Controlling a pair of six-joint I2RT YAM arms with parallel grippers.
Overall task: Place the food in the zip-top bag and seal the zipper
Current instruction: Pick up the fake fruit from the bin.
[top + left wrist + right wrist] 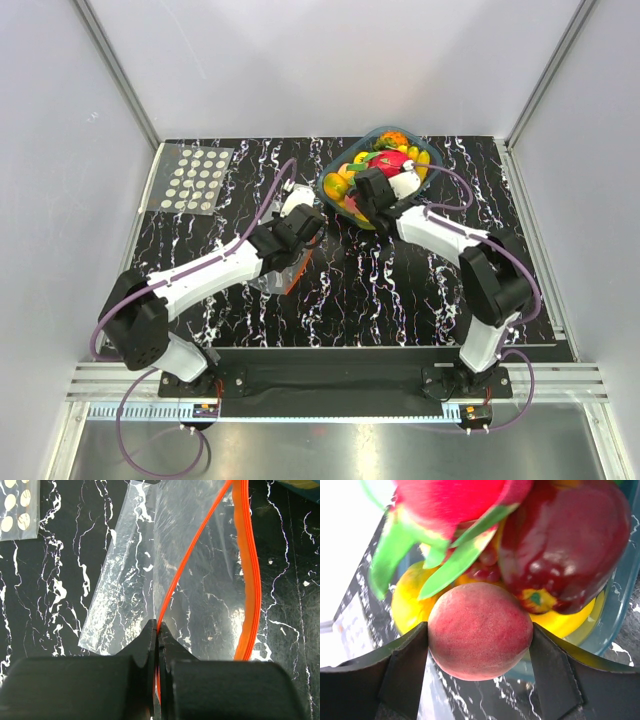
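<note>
- Broadly, worked over a black, white-veined table point(400, 300), with both arms reaching away from its near edge.
- Held the food in a heap inside a dark teal tray point(622, 595) at the far side, right of centre: a dragon fruit point(445, 500), a dark red apple point(565, 545), and yellow and orange pieces underneath.
- Carried a clear sheet point(197, 180) of white dots at the far left corner, well apart from the tray.
- Lay near the table's middle, left of the tray: the zip-top bag point(200, 580), thin and crinkled, with the two tracks of its red-orange zipper point(247, 580) running apart, so unsealed. Showed nothing inside in the left wrist view.
- Pinched one thin zipper track with the left gripper point(158, 630), fingers pressed together on the orange line.
- Squeezed a peach point(480, 620) with the right gripper point(479, 645), pads touching both its sides, just at the tray's near rim. Could not tell whether it hung free of the fruit behind.
- Read as the first loading step: one fruit grasped, one bag lip held, no fruit bagged.
- Called next for carrying the peach leftward to the bag mouth, lowering it between the two tracks, and releasing only once inside. Probably needed the pinched lip raised, given how narrow the opening looked.
</note>
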